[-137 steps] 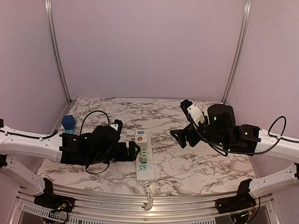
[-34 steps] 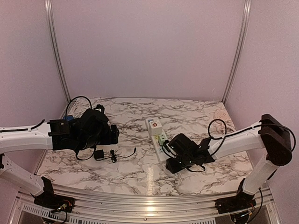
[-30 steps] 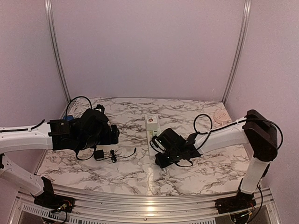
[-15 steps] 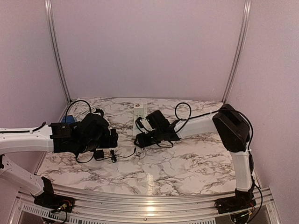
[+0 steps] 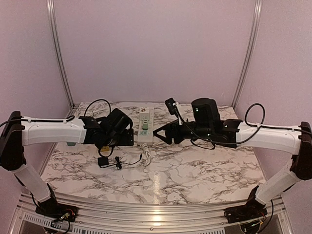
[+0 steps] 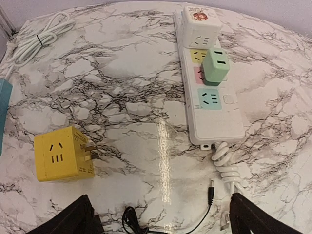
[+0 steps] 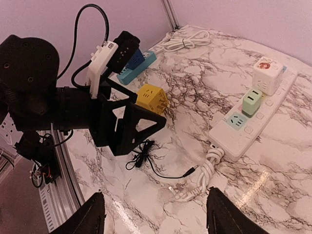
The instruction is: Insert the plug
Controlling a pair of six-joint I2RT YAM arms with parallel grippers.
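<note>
A yellow cube plug (image 6: 61,155) lies on its side on the marble table, prongs pointing toward the white power strip (image 6: 214,117); it also shows in the right wrist view (image 7: 152,97). The strip (image 5: 145,126) carries a white cube (image 6: 200,24) and a green cube (image 6: 216,66), and its blue socket (image 6: 210,99) is free. My left gripper (image 6: 161,209) is open and empty above the table between plug and strip. My right gripper (image 7: 156,204) is open and empty, high over the strip's cord. In the top view the two grippers (image 5: 127,139) (image 5: 161,132) face each other.
A thin black cable with a barrel tip (image 6: 210,190) runs to a black adapter (image 5: 104,162). The strip's coiled white cord (image 6: 226,163) lies at its near end. A blue block (image 7: 136,66) and a white cable bundle (image 6: 34,41) lie at the back left.
The power strip has slid from the table's middle to the back, pushed along by my right arm, which has since lifted away. My left arm has moved right toward the strip.
</note>
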